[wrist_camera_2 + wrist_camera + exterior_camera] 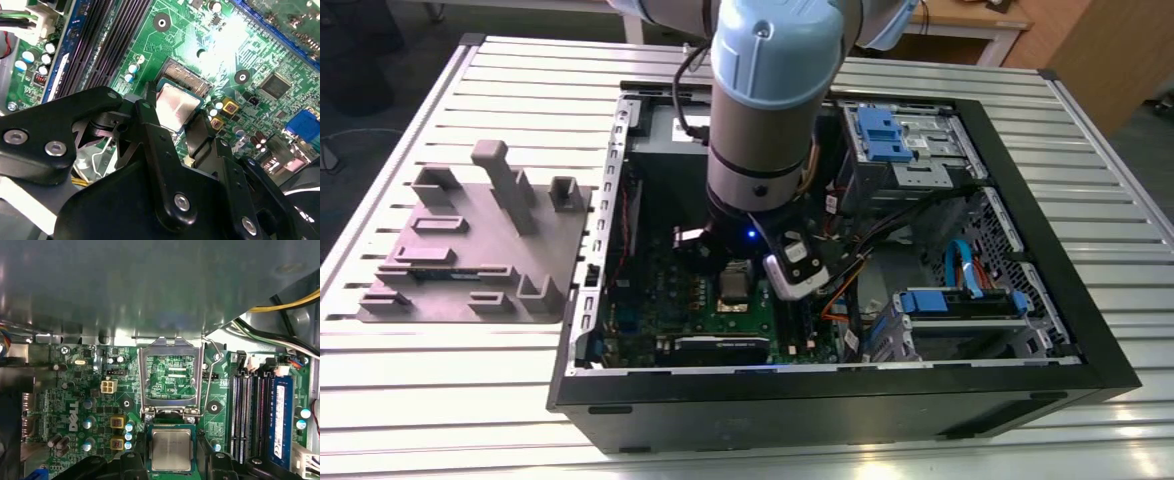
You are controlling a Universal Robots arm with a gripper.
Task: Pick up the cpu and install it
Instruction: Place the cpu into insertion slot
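Observation:
The cpu (pixel 171 449), a small square chip with a silver-grey top and green rim, sits between my gripper's black fingers (pixel 132 466) in both wrist views. My gripper (pixel 172 462) is shut on the cpu (pixel 177 106), one finger (pixel 149 116) against each side. It hangs just over the motherboard's socket, whose contact field (pixel 186 80) shows past the chip's edge. The socket's metal load plate (pixel 171 375) stands swung open beside it. In the exterior view the arm reaches down into the open computer case, with my gripper (pixel 738 280) low over the green board.
Memory slots (pixel 250 410) with one blue module (pixel 281 415) run beside the socket. Cable bundles (pixel 280 325) and a metal case wall (pixel 150 290) hang close by. Drive bays with blue brackets (pixel 881 130) fill the case's far side. A grey moulded tray (pixel 467 250) lies on the slatted table.

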